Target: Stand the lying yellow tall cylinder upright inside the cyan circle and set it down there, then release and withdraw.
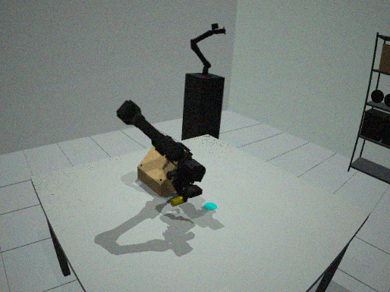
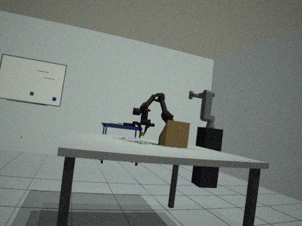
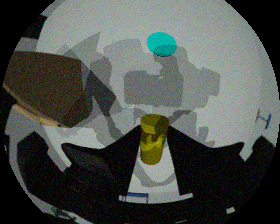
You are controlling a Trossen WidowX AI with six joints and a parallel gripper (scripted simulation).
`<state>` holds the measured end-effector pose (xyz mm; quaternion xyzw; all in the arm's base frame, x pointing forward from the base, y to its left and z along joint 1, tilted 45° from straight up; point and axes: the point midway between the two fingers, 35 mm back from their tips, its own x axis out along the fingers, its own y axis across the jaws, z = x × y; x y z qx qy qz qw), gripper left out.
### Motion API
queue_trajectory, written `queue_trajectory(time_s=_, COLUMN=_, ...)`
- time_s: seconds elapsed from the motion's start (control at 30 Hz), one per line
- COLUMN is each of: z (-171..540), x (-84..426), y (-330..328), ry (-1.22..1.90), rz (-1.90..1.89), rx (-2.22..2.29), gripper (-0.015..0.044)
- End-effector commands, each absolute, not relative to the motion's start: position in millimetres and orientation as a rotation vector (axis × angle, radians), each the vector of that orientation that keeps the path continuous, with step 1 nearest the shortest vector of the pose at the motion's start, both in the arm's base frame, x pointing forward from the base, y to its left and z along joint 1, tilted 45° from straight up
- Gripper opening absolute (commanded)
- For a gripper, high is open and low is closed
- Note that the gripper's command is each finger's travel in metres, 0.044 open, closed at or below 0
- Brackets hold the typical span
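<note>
The yellow tall cylinder (image 1: 177, 201) (image 2: 142, 134) (image 3: 152, 150) is held between the fingertips of my gripper (image 1: 183, 199) (image 2: 143, 132) (image 3: 154, 128), which is shut on it. The cylinder still lies over on its side, roughly level, and hangs above the table top in the exterior view. The cyan circle (image 1: 210, 206) (image 2: 143, 144) (image 3: 161, 42) is flat on the table, to the right of the cylinder in the top view and beyond it at the top of the wrist view. Nothing stands on the circle.
A large wooden block with a sloped face (image 1: 151, 177) (image 2: 176, 134) (image 3: 47, 85) stands on the table (image 1: 265, 237) (image 2: 123, 154) close to the arm and gripper, at the left of the wrist view. The arm's shadows fall around the circle.
</note>
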<state>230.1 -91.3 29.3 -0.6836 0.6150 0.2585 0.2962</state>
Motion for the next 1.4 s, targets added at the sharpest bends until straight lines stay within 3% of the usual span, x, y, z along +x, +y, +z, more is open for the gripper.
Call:
queue_trajectory(time_s=0.0, z=39, x=230, y=-84, ry=1.632, rz=0.673, rx=-1.819, gripper=0.0105)
queue_trajectory(time_s=0.5, z=72, x=219, y=-59, ry=1.638, rz=0.662, rx=-1.830, gripper=0.0105)
queue_trajectory(time_s=1.37, z=32, x=243, y=4, ry=1.622, rz=0.373, rx=-1.563, gripper=0.0105)
